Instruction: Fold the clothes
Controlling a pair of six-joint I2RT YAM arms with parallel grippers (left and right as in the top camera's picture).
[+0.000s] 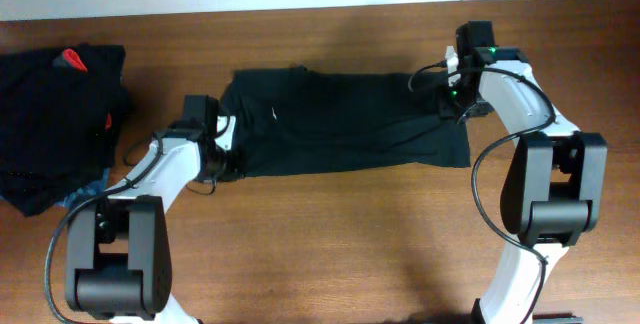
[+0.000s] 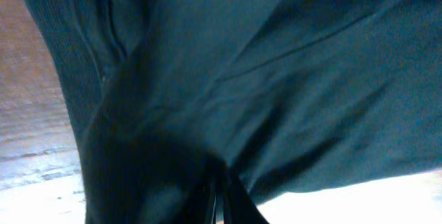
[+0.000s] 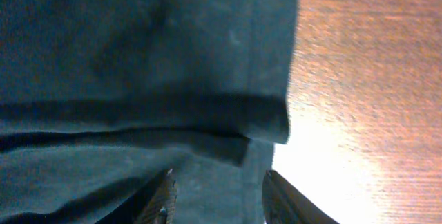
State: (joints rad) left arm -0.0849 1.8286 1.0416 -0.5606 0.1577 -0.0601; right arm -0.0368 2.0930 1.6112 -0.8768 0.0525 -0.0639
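Observation:
A plain black shirt [image 1: 340, 119] with a small white swoosh [image 1: 275, 114] lies folded into a long band across the wooden table [image 1: 350, 234]. At the band's left end sits my left gripper [image 1: 213, 149]. In the left wrist view that gripper [image 2: 217, 203] has its fingers pressed together, with bunched black fabric [image 2: 276, 79] drawn into them. My right gripper [image 1: 455, 94] is at the right end. In the right wrist view it [image 3: 219, 182] stands open over the shirt's folded corner [image 3: 262, 124], and the cloth lies flat between the fingers.
A heap of more black clothes [image 1: 55, 124] with a red tag [image 1: 70, 61] lies at the table's left edge, a bit of blue cloth [image 1: 85, 192] showing under it. Bare wood runs along the front of the shirt and to its right [image 3: 366, 79].

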